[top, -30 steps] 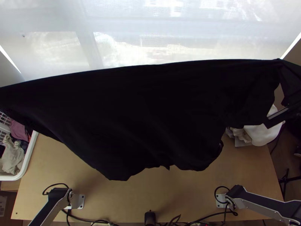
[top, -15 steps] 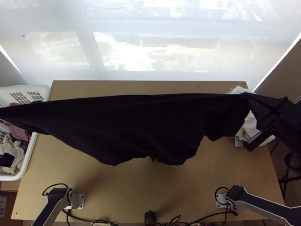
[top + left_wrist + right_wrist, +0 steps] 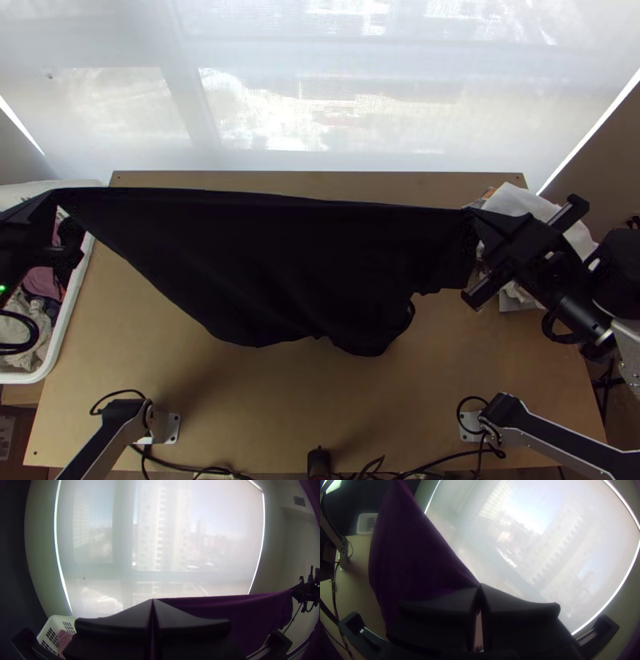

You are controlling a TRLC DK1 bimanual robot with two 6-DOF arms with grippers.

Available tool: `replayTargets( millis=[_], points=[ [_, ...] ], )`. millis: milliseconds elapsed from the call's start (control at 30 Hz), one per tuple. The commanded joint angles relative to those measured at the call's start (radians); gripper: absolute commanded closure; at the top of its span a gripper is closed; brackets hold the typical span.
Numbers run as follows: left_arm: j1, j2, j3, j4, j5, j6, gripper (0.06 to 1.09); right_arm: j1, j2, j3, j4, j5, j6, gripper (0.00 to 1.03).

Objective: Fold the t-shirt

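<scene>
My left gripper (image 3: 54, 195) is at the far left in the top view, over the basket side, shut on one upper corner of the black t-shirt (image 3: 296, 264). My right gripper (image 3: 474, 211), toward the right, grips the opposite upper corner. Between them the shirt hangs stretched, its top edge nearly straight and its lower part drooping over the table. The left wrist view has the left gripper (image 3: 152, 600) with its fingers together and the shirt (image 3: 243, 616) beside them. In the right wrist view the right gripper (image 3: 480, 585) pinches the shirt's (image 3: 416, 553) tip.
A white basket (image 3: 74, 308) with clothes stands at the table's left edge. White cloth (image 3: 582, 237) and other folded items lie at the back right. Bare wooden table (image 3: 320, 408) stretches in front of the shirt, with cables along its near edge.
Both grippers have come lower and inward into the top view, the shirt still held between them. The shirt's right end has shifted left, and its left corner has come into view.
</scene>
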Motion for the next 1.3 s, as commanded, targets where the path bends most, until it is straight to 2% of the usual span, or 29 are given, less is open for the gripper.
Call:
replayTargets(
  millis=[0,67,200,367,467,700,1000,1267],
  points=[
    [-0.010,0.070,-0.099,0.125,0.002,-0.003,1.05,-0.078,0.012,-0.128,0.145,-0.025,-0.044,1.00],
    [-0.025,0.083,-0.137,0.170,-0.001,-0.008,1.05,-0.113,0.026,-0.162,0.194,-0.045,-0.044,1.00],
    [-0.120,0.126,-0.191,0.248,-0.079,-0.006,1.05,-0.158,0.051,-0.234,0.298,-0.051,-0.056,1.00],
    [-0.168,0.198,-0.260,0.378,-0.117,-0.006,1.05,-0.247,0.118,-0.303,0.441,-0.085,-0.066,1.00],
    [-0.225,0.259,-0.286,0.452,-0.182,-0.005,1.05,-0.287,0.192,-0.326,0.527,-0.097,-0.066,1.00],
    [-0.249,0.429,-0.331,0.622,-0.223,-0.003,1.05,-0.353,0.414,-0.322,0.694,-0.126,-0.075,1.00],
    [-0.240,0.681,-0.300,0.828,-0.255,0.057,1.05,-0.411,0.721,-0.187,0.807,-0.135,-0.083,1.00],
    [-0.223,0.871,-0.223,0.935,-0.291,0.058,1.05,-0.442,0.887,-0.095,0.853,-0.135,-0.090,1.00]
  ],
)
